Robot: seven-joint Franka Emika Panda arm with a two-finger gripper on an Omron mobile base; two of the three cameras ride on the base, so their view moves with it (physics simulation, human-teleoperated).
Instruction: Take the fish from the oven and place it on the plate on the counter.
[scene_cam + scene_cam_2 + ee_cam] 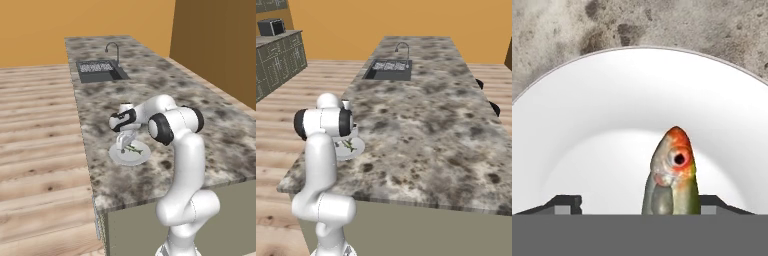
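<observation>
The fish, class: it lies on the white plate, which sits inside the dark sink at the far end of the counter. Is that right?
Not quite. The fish does lie on the white plate, but the plate sits on the counter near its front edge, well short of the sink. The left base view shows this.

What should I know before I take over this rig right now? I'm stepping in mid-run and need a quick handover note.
Gripper: open, poised directly over the plate, its fingertips standing apart on either side of the fish with a gap to it.
Fish: lying on the white plate, no longer gripped.
Plate: on the granite counter, near its front edge, well short of the sink.
Done: fish brought over and set on the plate.
Left: lift the arm clear without nudging the fish; otherwise the job looks finished.
</observation>
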